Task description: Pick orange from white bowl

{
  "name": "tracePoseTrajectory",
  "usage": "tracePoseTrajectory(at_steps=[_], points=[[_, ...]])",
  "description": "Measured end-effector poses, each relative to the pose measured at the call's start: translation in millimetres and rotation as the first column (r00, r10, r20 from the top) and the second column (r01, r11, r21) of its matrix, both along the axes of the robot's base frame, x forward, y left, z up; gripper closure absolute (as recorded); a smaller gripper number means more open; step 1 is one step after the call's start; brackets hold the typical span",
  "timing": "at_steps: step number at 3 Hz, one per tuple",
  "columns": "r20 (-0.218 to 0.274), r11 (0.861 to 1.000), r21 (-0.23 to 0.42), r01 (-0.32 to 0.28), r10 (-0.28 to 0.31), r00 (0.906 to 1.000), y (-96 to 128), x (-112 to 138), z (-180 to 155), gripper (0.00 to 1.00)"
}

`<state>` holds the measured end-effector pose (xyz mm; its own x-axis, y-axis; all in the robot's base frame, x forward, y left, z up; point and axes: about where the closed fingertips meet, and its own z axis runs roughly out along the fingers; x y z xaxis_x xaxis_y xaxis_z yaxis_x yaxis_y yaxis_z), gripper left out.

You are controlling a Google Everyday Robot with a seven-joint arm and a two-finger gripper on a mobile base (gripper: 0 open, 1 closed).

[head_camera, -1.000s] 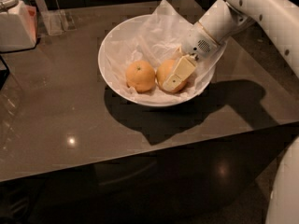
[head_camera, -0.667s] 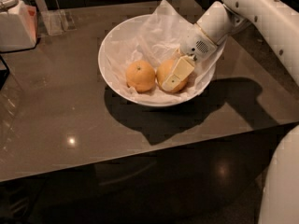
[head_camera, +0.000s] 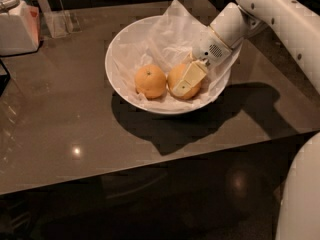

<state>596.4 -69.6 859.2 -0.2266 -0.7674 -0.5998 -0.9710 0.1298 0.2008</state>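
The white bowl (head_camera: 120, 49) stands on the brown table, lined with crumpled white tissue. Two oranges lie in its front part. The orange (head_camera: 175, 74), on the right, has plain skin. The smaller orange (head_camera: 150, 81) with a green stem dot lies to its left, almost touching it. My gripper (head_camera: 181, 84) reaches down into the bowl from the upper right. It is closing around the right orange. One cream finger (head_camera: 187, 79) lies across the orange's front. The other finger is hidden behind the fruit. The orange still rests in the bowl.
A white container (head_camera: 17, 24) and a clear holder (head_camera: 57, 21) stand at the table's back left. My white arm (head_camera: 280, 19) crosses the upper right. The table's front edge (head_camera: 150, 176) runs below the bowl. My body (head_camera: 300, 199) fills the lower right corner.
Almost nothing has moved. The gripper stays on the right orange in the bowl, and the wrist has shifted only slightly.
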Motion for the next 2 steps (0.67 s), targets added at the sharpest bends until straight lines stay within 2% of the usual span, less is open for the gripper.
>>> tracePoseTrajectory(at_steps=[1,2], points=[[0.015,1.0,0.001,0.001,-0.001,0.9999,1.7,-0.4,0.9,0.94],[0.117,1.0,0.003,0.003,-0.003,0.9932,-1.4,-11.1,25.3,1.0]])
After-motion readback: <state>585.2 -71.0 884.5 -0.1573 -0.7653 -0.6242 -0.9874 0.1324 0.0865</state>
